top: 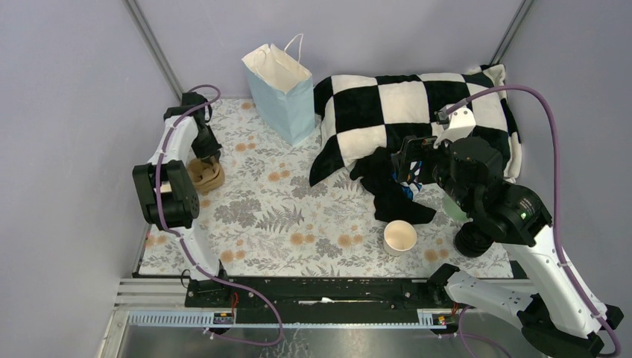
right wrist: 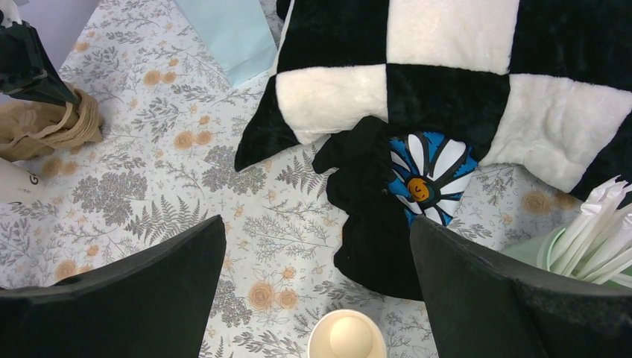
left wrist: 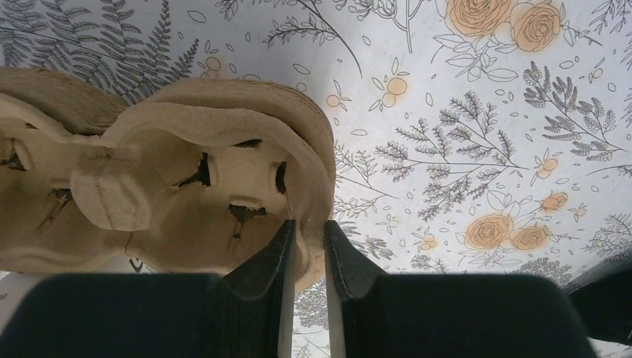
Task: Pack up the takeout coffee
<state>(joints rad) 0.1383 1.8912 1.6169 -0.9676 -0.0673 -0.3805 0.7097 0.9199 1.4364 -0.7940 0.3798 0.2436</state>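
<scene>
As the left hand (left wrist: 307,226) pinches the carrier (left wrist: 186,134), part runs off frame.

Carrier (left wrist: 186,179) was rough, matt pulp; cup (top: 400,236) smooth paper; pillow (right wrist: 447,45) plush cloth; bag (top: 279,93) matt paper.

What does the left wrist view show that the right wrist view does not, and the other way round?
Only the left wrist view: the wells of the pulp carrier, its rim pinched in the left gripper. Only the right wrist view: the lidless coffee cup, checkered pillow, black cloth, straw cup, blue bag. Both: the carrier and the floral tablecloth.
</scene>
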